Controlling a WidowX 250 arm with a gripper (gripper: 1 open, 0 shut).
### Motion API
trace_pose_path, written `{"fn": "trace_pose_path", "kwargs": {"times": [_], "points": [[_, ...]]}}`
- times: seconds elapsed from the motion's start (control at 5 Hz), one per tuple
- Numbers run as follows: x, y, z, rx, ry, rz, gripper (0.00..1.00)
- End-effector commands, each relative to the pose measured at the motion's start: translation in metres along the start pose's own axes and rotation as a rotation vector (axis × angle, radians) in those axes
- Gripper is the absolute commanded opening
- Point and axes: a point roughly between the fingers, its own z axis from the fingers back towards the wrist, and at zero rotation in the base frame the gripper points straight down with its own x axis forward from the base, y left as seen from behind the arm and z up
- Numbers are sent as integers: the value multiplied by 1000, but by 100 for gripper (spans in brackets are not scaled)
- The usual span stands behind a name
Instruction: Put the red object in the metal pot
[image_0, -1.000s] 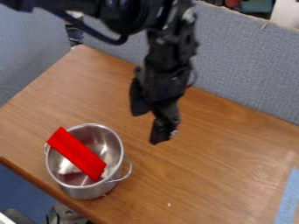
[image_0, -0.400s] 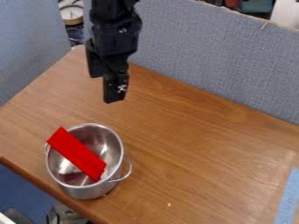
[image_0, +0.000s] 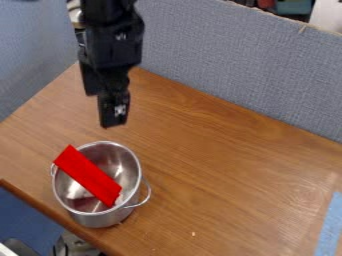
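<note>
One wooden surface (image_0: 227, 150) with a smooth brown grain is seen, backed by a grey fabric partition (image_0: 254, 60). One black hand (image_0: 111, 108) is held above it, pointed down, jaws apart and empty. One round, shiny metal pot (image_0: 99, 188) sits near the front edge. One flat red object (image_0: 86, 172) is propped slanting inside the pot, its upper end over the rim.

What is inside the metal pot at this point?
The red object lies in the metal pot, slanted, its upper end propped over the far-left rim. Bare steel shows beside it. The pot floor under the block is covered, so nothing can be told there.
</note>
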Motion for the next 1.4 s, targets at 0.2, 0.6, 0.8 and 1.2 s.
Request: {"fn": "trace_pose_path", "kwargs": {"times": [0.2, 0.6, 0.8, 1.2], "points": [[34, -24, 7, -6, -48, -234, 100], [37, -71, 11, -8, -73, -516, 100], [38, -80, -6, -8, -73, -509, 100], [46, -75, -28, -2, -86, -406, 100]]}}
